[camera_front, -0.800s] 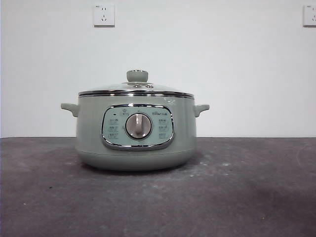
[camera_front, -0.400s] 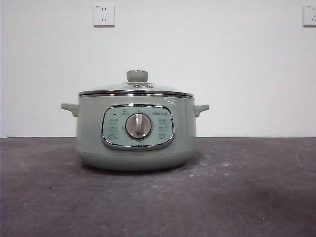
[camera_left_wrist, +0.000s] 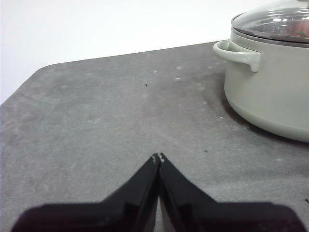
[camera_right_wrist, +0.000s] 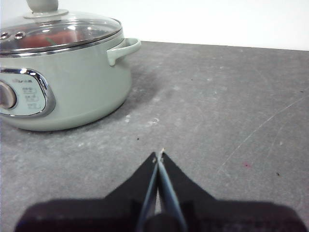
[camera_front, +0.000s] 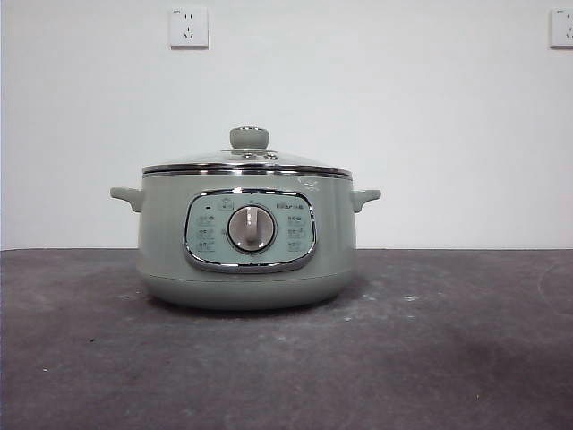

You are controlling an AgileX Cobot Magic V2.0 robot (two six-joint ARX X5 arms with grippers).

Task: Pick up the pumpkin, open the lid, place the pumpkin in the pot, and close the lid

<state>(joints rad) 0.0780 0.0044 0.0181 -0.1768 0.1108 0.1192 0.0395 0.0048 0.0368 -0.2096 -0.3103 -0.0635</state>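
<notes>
The sage-green pot [camera_front: 161, 242] stands in the middle of the grey table, with the glass lid [camera_front: 246, 161] shut on it and its green knob [camera_front: 249, 137] on top. The pumpkin shows only as an orange blur through the lid in the right wrist view [camera_right_wrist: 48, 39] and the left wrist view [camera_left_wrist: 292, 29]. My left gripper [camera_left_wrist: 158, 157] is shut and empty, low over the table, apart from the pot [camera_left_wrist: 270, 87] on its handle side. My right gripper [camera_right_wrist: 159, 154] is shut and empty, apart from the pot [camera_right_wrist: 82, 82] on its other side. Neither arm shows in the front view.
The dark grey table [camera_front: 448, 358] runs to a white wall with two sockets [camera_front: 188, 27] [camera_front: 562, 27]. The table's rounded corner and edge [camera_left_wrist: 29, 82] show in the left wrist view.
</notes>
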